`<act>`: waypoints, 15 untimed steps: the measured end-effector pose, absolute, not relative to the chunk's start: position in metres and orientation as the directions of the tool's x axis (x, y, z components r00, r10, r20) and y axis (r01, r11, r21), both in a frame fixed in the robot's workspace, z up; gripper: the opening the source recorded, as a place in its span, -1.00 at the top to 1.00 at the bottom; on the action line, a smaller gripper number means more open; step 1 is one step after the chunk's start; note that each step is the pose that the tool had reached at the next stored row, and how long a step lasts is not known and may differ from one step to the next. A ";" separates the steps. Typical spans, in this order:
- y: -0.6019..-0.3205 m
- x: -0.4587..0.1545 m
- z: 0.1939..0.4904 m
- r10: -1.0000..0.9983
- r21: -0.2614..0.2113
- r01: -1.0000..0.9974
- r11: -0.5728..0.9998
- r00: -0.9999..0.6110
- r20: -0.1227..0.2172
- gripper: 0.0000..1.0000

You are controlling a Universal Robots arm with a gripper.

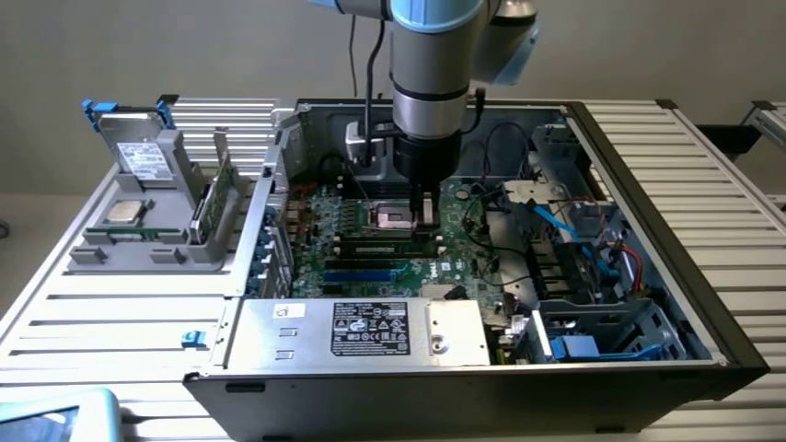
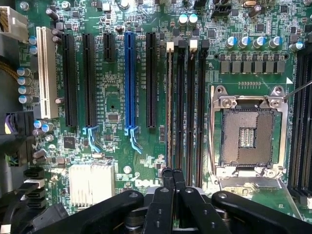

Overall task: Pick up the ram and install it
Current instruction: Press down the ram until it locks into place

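My gripper hangs low inside the open computer case, over the motherboard. Its two black fingers are pressed together, shut with nothing visible between them. They sit at one end of the four black memory slots, beside the open processor socket. A thin pale edge runs along the slot with a white latch, in line with the fingertips; I cannot tell whether it is the ram seated edge-on. In the exterior view a slim green board stands on edge in the grey holder, outside the case at the exterior view's left.
The holder also carries a grey drive with a white label and a square silver processor chip. A boxy power supply fills the case's near side. Cables and drive bays crowd the exterior view's right. Expansion slots lie beside the memory slots.
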State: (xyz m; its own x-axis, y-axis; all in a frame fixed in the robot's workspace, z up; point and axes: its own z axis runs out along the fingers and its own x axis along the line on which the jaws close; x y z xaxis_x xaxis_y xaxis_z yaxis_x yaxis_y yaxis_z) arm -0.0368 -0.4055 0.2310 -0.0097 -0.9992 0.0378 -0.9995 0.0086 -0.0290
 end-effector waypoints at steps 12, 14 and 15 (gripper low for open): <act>-0.406 -0.037 0.227 -0.999 -0.031 -0.999 0.010 -0.011 0.038 0.79; -0.406 -0.037 0.227 -0.999 -0.031 -0.999 0.011 -0.012 0.038 0.79; -0.406 -0.037 0.227 -0.999 -0.031 -0.999 0.011 -0.012 0.038 0.79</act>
State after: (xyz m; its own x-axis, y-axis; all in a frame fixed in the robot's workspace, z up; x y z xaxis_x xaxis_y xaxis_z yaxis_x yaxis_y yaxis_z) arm -0.0368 -0.4056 0.2266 -0.0119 -0.9992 0.0383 -0.9995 0.0108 -0.0314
